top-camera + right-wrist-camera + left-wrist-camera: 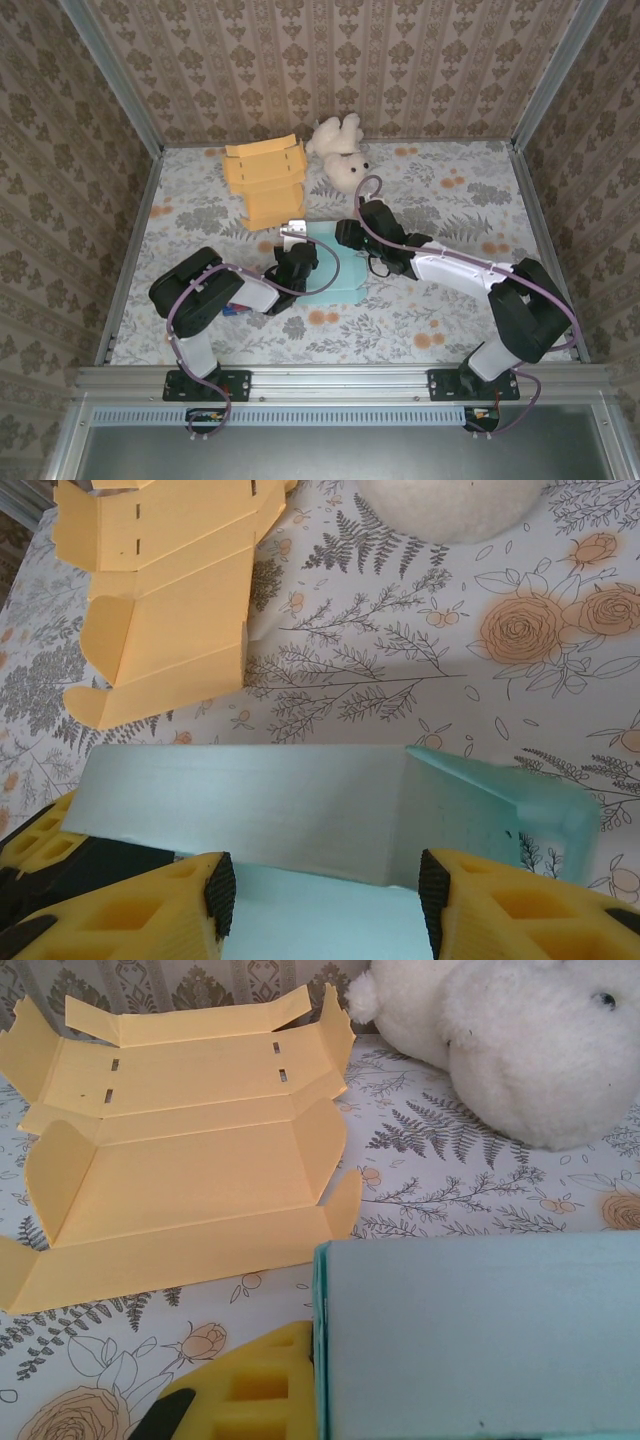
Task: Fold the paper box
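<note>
The teal paper box (335, 278) lies on the floral table (450, 210), its walls partly raised. At its left edge my left gripper (300, 248) is pressed together on a wall. My right gripper (326, 895) is spread above its right half. Beyond the box are a flat orange carton (265, 180) and a white plush toy (340, 155).

Floral-printed table (450, 200), grey ferns and orange roses, under soft, even light. Enclosed on three sides of the table by beige damask-patterned walls (330, 60). Slanting aluminium posts (110, 70) at the table's far corners, metal rail (340, 378) along its near edge.
</note>
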